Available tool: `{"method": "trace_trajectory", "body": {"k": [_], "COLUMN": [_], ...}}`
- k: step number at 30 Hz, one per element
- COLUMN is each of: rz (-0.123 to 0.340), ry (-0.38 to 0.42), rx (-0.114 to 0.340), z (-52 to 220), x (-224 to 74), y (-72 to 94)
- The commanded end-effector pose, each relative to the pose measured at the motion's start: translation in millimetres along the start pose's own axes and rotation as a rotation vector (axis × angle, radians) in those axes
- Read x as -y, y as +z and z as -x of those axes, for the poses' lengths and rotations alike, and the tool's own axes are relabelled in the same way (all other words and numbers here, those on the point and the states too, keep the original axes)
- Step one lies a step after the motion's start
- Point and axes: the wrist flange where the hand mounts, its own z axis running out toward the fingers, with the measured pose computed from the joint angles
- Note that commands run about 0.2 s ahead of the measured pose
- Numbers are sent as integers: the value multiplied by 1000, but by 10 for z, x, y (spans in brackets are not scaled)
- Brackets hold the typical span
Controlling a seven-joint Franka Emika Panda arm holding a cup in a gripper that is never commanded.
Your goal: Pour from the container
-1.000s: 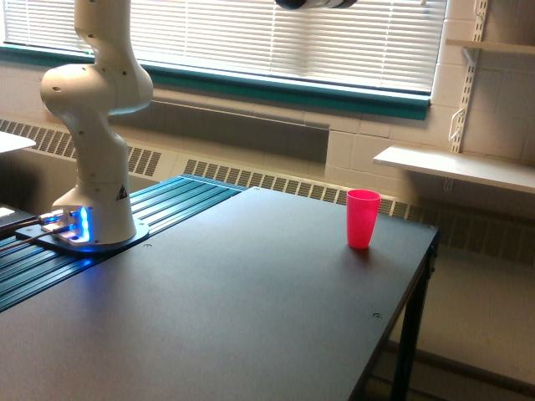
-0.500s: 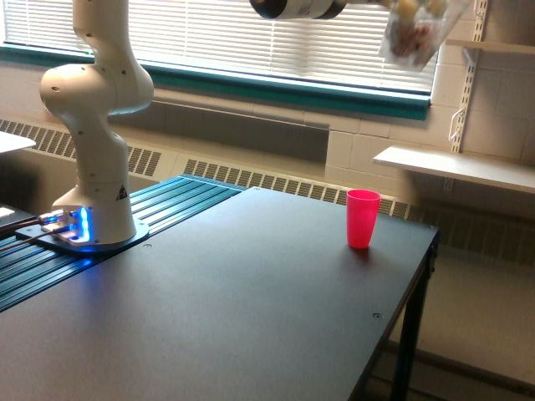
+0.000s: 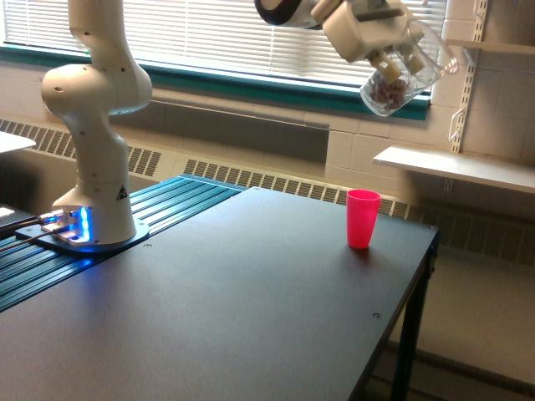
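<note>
Holding the clear see-through rounded mug with a handle (image 3: 399, 77) high near the frame's top, tilted, brownish contents inside. My white gripper (image 3: 391, 52) is clamped on it. Opaque pink plastic cup (image 3: 362, 218) stands upright on the dark table (image 3: 251, 292), well below, toward the exterior view's left of the mug. Risk: pouring from up here scatters pieces past that narrow cup, off the table edge.

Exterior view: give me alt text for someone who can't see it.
The robot's hand holds a clear handled jar with brownish contents, tilted high above a pink cup. The cup stands upright on a dark table; the white arm's base is at the exterior view's left.
</note>
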Motion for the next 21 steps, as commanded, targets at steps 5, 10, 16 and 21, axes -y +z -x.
{"method": "trace_trajectory", "body": {"k": [5, 10, 16, 21], "rz": [3, 14, 40, 83], "ry": [28, 3, 34, 33], "rx": [50, 72, 131, 167], "z": [559, 837, 1186, 1453], "x": [153, 224, 234, 217], "y": [-170, -230, -242, -232]}}
